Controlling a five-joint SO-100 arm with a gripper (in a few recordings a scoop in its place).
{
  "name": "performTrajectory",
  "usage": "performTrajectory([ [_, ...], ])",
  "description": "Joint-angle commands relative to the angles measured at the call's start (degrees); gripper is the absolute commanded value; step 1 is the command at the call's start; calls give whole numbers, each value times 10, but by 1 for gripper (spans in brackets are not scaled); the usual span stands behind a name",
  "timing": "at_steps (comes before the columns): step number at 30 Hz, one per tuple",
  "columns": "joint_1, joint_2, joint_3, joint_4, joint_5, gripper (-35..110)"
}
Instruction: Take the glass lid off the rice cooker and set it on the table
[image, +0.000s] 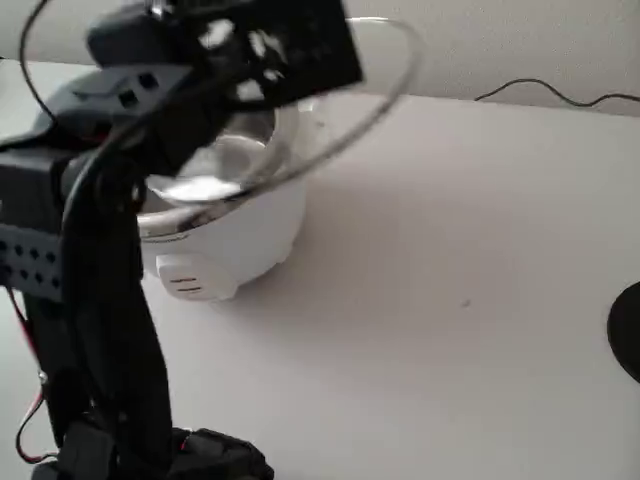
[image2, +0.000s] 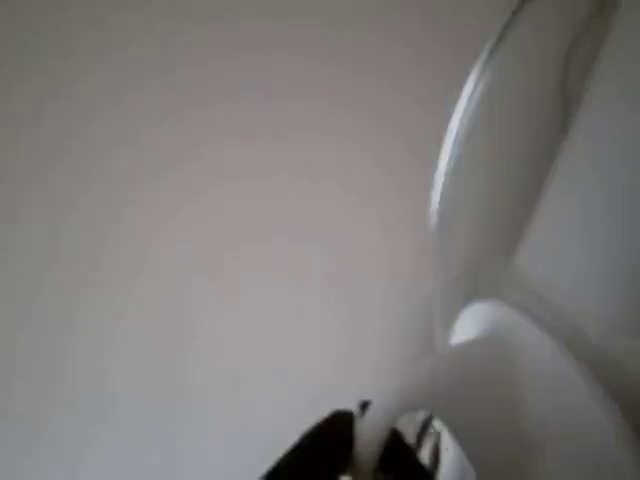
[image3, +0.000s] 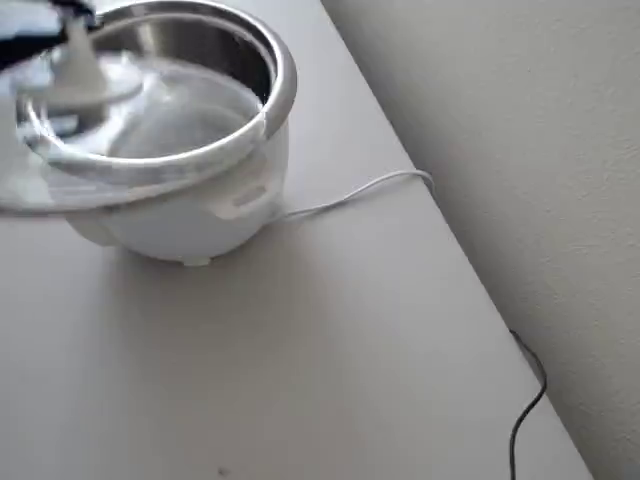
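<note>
Claw (image2: 385, 450) pinched on glass lid's (image: 340, 130) white knob (image2: 500, 370), above rice cooker (image: 240, 235).

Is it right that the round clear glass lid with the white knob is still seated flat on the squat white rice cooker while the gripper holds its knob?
Not quite. The round clear glass lid is not seated flat: the fixed view shows it lifted and tilted above the squat white rice cooker, whose steel pot is open. The gripper does hold the white knob.
</note>
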Motion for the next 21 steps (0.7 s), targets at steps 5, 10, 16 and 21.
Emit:
performTrajectory([
  [5,119,149,144,-52,-53,0],
  [10,158,195,292,-108,-82,0],
  [16,218,228,467,-215,-104,0],
  [21,272,200,516,-294,-110,0],
])
